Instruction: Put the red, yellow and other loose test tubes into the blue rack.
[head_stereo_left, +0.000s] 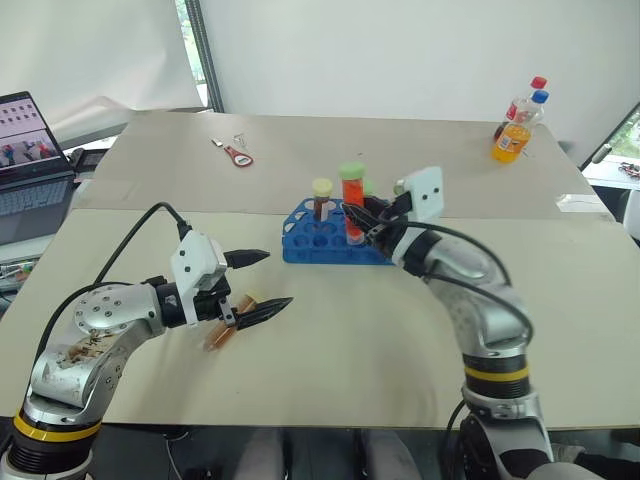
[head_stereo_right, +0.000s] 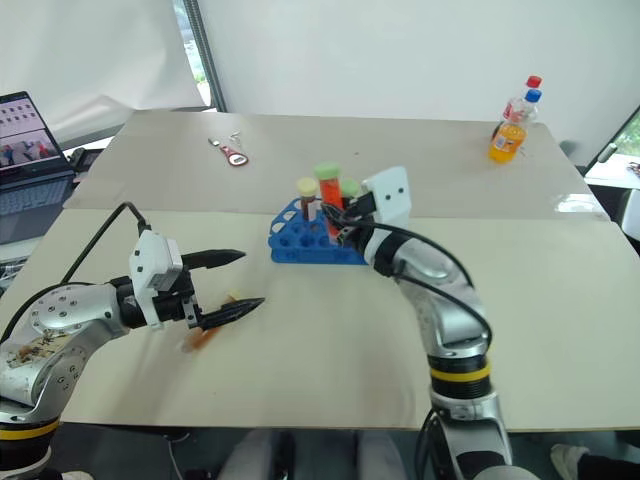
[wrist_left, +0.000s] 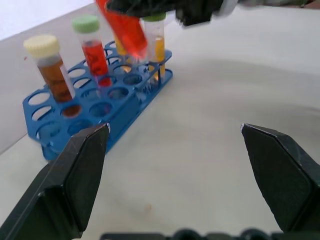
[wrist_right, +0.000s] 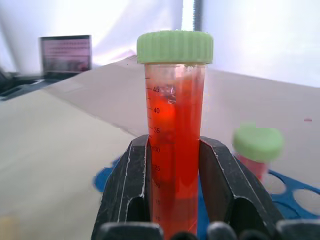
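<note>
— Tubes in the blue rack?
— Four upright. Fifth, red tube, pinched in right gripper fingers above it.
— Loose?
— One on tabletop, orange tube, under left gripper, fingers spread.

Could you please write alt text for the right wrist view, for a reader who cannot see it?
The right gripper has its jaws shut on an upright red test tube with a green cap, above the blue rack. Another green-capped tube stands in the rack behind, and a laptop sits far off on the table.
</note>
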